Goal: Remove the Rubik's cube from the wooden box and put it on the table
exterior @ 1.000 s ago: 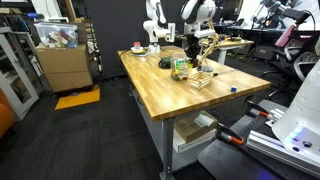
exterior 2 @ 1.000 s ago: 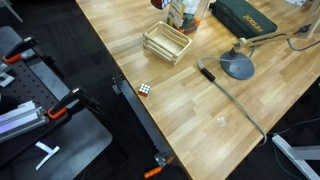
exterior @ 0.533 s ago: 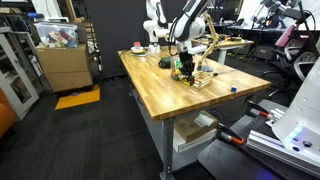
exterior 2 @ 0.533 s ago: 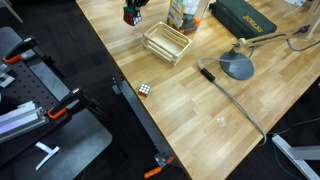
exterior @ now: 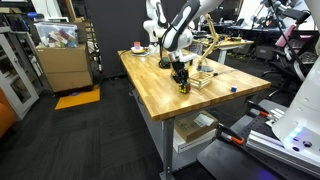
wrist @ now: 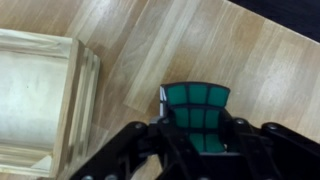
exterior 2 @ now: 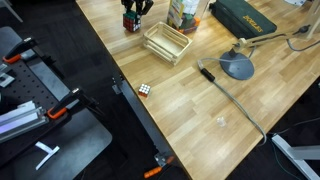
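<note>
The black fingers [wrist: 198,146] were closed partway, one against each side of the Rubik's cube [wrist: 195,108], which filled the gap between them. The face that showed was a glossy green grid of nine square tiles parted by dark lines. In an exterior view the fingers [exterior 2: 133,13] hung low over the desk [exterior 2: 200,115] with the cube [exterior 2: 130,24] under them showing red and green. Whether it touched the wood could not be told.

The cube was outside the wooden box [wrist: 76,100], just beside it, with a strip of bare desk [wrist: 150,40] between. The box was a low open crate of pale, thin slats with square corners [exterior 2: 166,42]. The desk top was honey-coloured butcher block, made of narrow glued strips with plain grain, and its edge was thick [exterior: 160,95].

Beyond the box stood a green-and-yellow carton [exterior 2: 182,12] and a long dark green case [exterior 2: 245,17] with gold lettering. A second small multicoloured cube [exterior 2: 145,88] lay near the desk's edge, well apart from the fingers.
</note>
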